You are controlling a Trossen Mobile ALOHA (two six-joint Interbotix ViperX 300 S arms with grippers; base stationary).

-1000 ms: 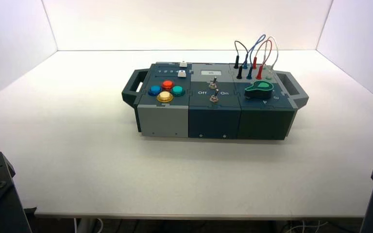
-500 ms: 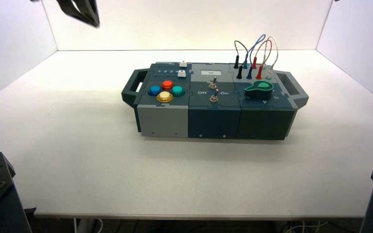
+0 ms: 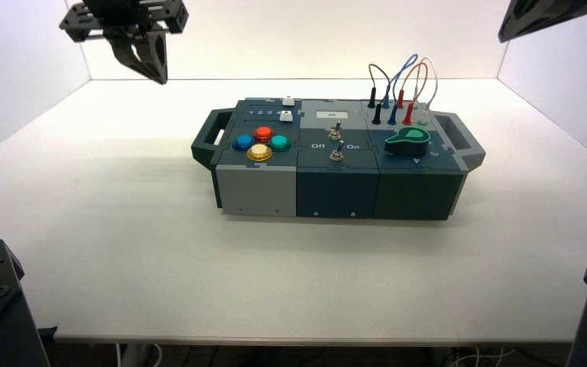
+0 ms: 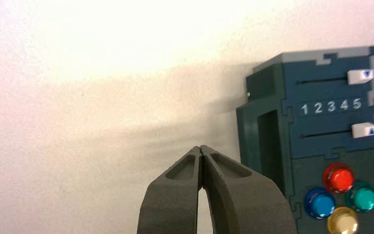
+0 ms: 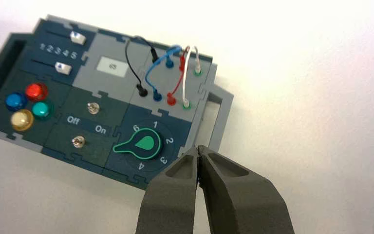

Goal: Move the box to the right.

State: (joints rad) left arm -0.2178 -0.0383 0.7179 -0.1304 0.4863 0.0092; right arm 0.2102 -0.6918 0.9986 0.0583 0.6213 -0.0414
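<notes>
The box (image 3: 336,191) stands mid-table, long side toward me, with a handle at each end. My left gripper (image 3: 153,73) hangs shut and empty low above the table, left of and behind the box. In the left wrist view its tips (image 4: 201,147) meet beside the left handle (image 4: 268,141), apart from it. My right gripper (image 3: 506,34) shows at the upper right, higher. In the right wrist view it (image 5: 197,147) is shut and empty, above the right handle (image 5: 219,117) near the green knob (image 5: 143,144).
On the box top are red (image 4: 339,178), blue (image 4: 319,203), green (image 4: 365,197) and yellow (image 4: 343,222) buttons. Two white sliders (image 4: 359,76) sit near the 5. Two toggles (image 5: 93,107) flank the Off/On lettering, and looped wires (image 5: 175,73) rise behind. White walls enclose the table (image 3: 122,229).
Both arms have come into the high view from above, the left at upper left, the right at upper right. The box has not moved.
</notes>
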